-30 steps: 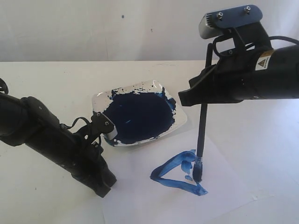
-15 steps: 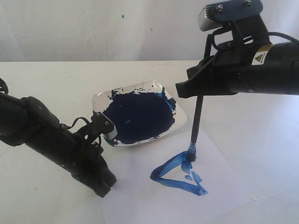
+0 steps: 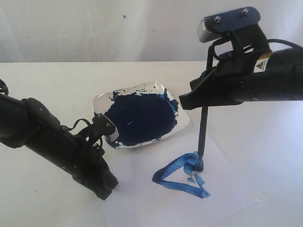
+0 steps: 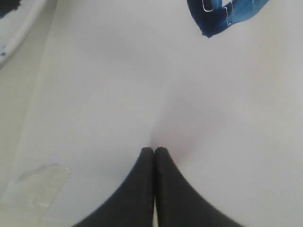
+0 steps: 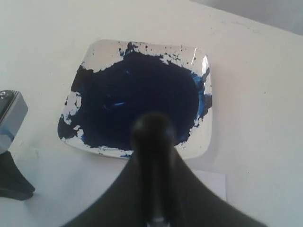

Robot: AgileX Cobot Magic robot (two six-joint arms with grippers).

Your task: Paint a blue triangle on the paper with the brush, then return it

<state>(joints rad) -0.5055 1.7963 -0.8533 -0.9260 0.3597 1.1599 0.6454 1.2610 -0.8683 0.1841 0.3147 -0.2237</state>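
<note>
Surface materials and finishes of the painting set-up.
The paper is a thin, smooth, matt white sheet on a matt white table, with a piece of translucent tape at one corner. The dish has a glossy white glazed-looking rim, and the paint pool is dark and shiny. The blue triangle lies in thick, uneven strokes that glint wet. The brush has a smooth black handle. The left gripper is matt black, plastic-looking; the camera housing is satin grey with small bright screws.
</note>
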